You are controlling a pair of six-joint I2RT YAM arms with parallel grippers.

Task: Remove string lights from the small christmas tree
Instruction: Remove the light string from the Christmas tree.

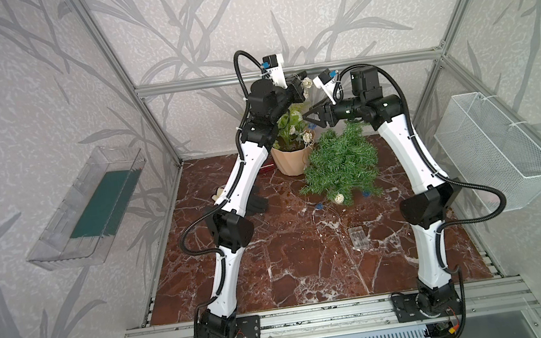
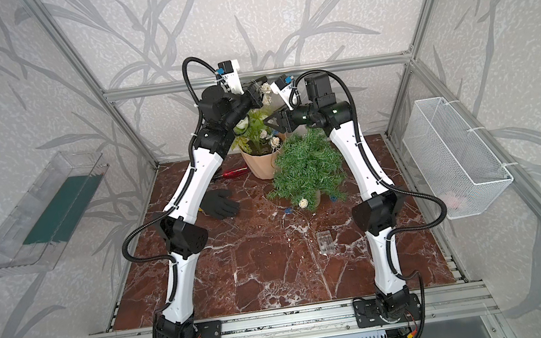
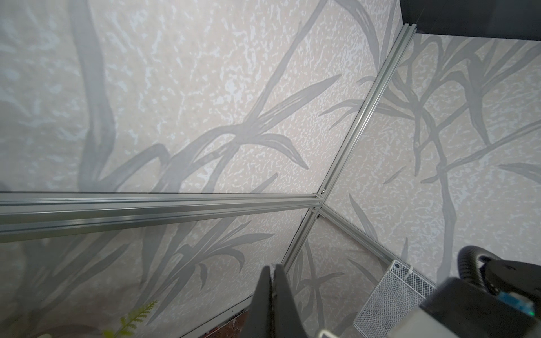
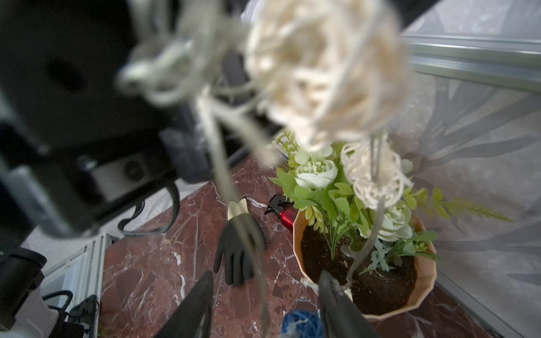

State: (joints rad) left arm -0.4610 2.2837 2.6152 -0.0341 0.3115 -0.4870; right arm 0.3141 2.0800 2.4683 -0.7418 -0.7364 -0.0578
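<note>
Left gripper high at table's 12 o'clock, jaws clamped on string lights, cream balls dangling at tip. Right gripper jaws apart, wire strand hanging between them. Small christmas tree at 1 o'clock, cream and blue balls at its base. Battery box on table at tree's 6 o'clock.

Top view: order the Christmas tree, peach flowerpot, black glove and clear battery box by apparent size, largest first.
1. Christmas tree
2. Peach flowerpot and black glove: too alike to rank, and the pot is partly hidden.
3. Clear battery box, smallest.
</note>
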